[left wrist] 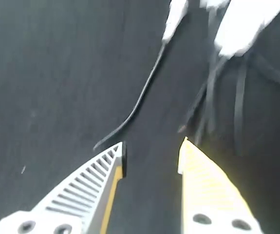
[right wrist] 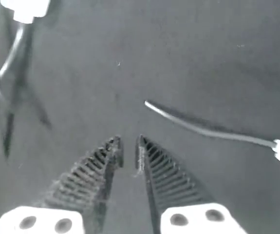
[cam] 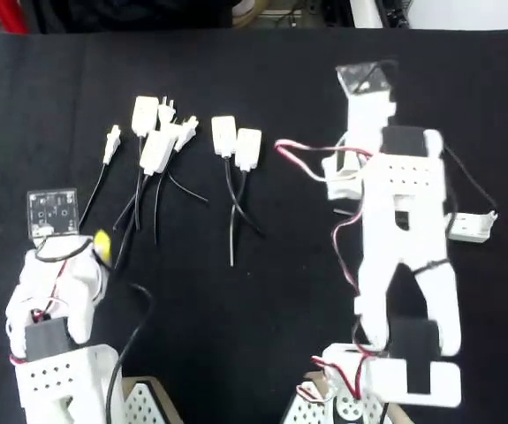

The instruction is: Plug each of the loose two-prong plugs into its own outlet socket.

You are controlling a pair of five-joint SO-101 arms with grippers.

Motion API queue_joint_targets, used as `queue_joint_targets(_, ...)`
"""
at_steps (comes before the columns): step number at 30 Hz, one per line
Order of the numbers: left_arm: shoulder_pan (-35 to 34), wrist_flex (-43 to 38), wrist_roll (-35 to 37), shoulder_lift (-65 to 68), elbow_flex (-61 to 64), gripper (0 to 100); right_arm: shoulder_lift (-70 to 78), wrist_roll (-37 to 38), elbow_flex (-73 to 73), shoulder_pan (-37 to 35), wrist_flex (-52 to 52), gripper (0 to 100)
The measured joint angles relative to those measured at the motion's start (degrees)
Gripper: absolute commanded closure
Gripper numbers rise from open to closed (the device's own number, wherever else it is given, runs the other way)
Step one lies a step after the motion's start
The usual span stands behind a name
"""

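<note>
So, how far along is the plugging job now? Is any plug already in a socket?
Done: nothing that I can see. The lone plug lies apart, and bare prongs show in the cluster, though that pile is too crowded to be sure.
In hand: nothing. The left gripper is open and empty beside a cord; the right gripper is barely open and empty.
Left: every plug needs its socket.

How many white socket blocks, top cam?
5: one socket block upper left, one just below it, two side by side farther right, one at the far right beyond the right arm. Some may be hidden.
</note>
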Motion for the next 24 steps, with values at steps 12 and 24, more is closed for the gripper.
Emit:
queue_joint_targets(12, 16.44, -7.82, 13.27, 36.31, -29.27, 80, 7.82, 4.48, 9.67, 3.16, -20.57, 94.6)
queue_joint_targets(24, 18.46, -12.84, 18.20, 83.78, -62.95, 72, 7.82, 6.33, 12.92, 3.25, -23.38, 96.4)
